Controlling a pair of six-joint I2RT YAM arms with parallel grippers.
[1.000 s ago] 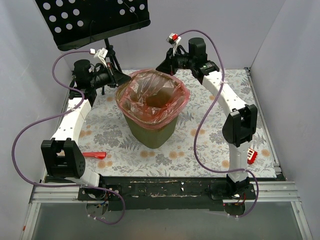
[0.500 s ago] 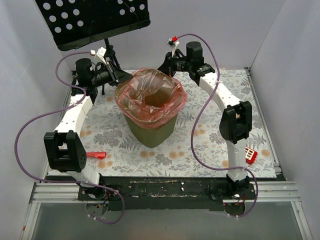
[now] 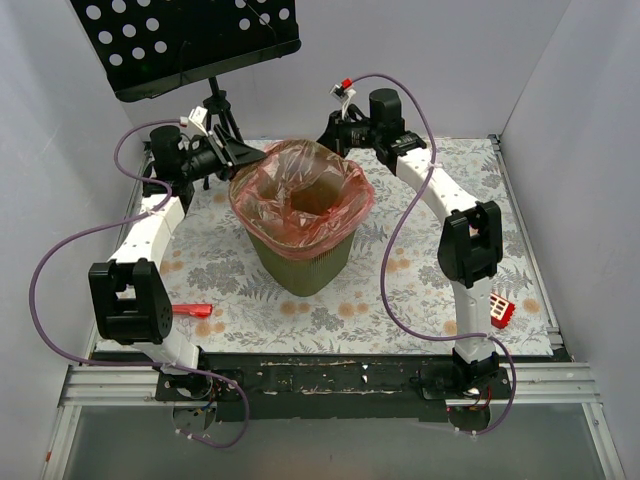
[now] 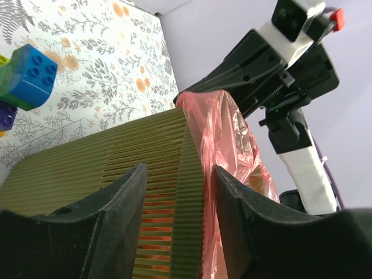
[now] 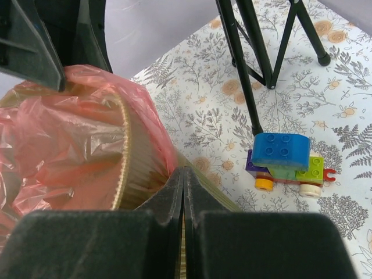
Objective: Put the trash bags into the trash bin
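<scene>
Table (image 3: 420, 290), left hand (image 3: 248, 153) newly opened at trash bin (image 3: 300, 265)

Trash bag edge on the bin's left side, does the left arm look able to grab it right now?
Probably yes. The left gripper is open right at the trash bin, its fingers either side of the corner where the trash bag folds over the rim; nothing stands between.

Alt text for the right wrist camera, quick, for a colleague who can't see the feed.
The shut jaws sit at the rim of the green bin, right against the pink trash bag draped over it; whether they pinch the film is unclear. Beyond, a toy block car and the black stand legs rest on the floral tablecloth.
</scene>
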